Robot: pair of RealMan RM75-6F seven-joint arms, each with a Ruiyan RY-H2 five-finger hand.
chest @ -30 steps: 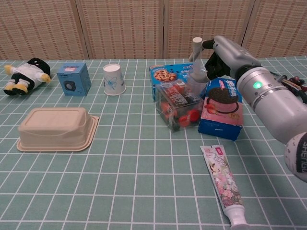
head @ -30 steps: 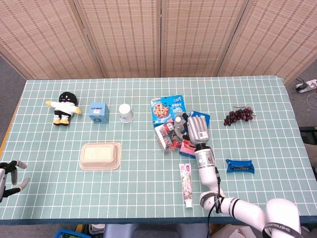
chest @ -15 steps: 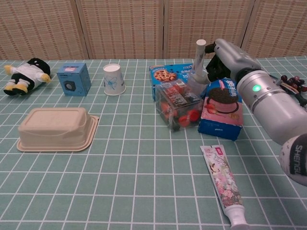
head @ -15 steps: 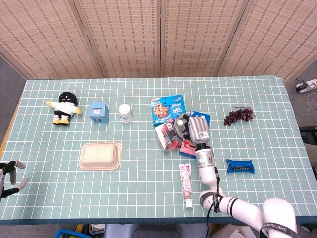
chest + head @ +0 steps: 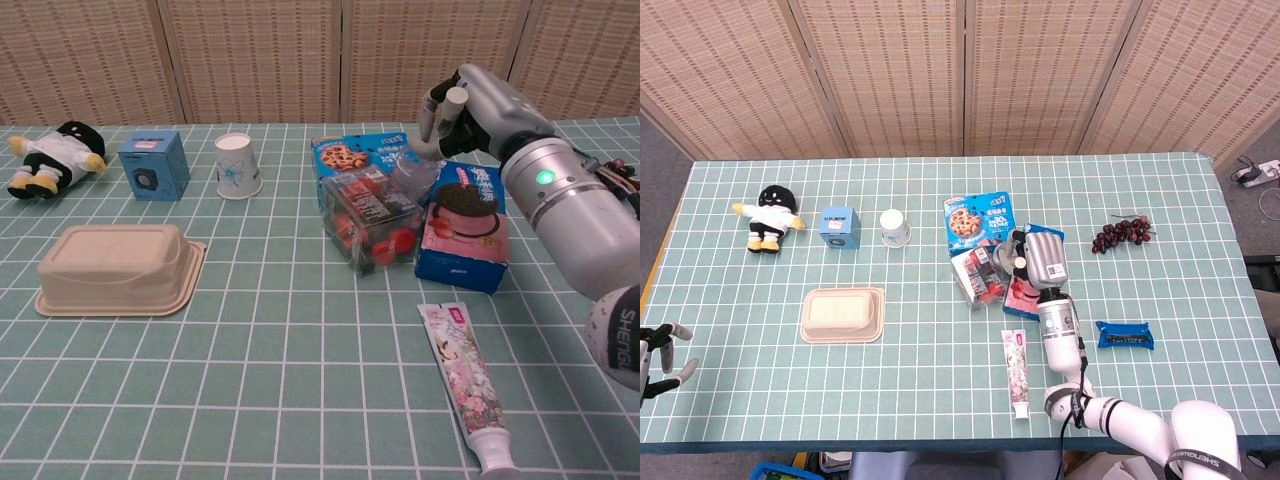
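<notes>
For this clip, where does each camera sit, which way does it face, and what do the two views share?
Head view: high above the near table edge, looking down over the whole table; shows the right hand and arm, and the left hand at the left edge.
Chest view: low, facing across toward the screens; shows only the right hand.
Shared: right hand gripping the bottle, paper cup, toothpaste tube.
</notes>
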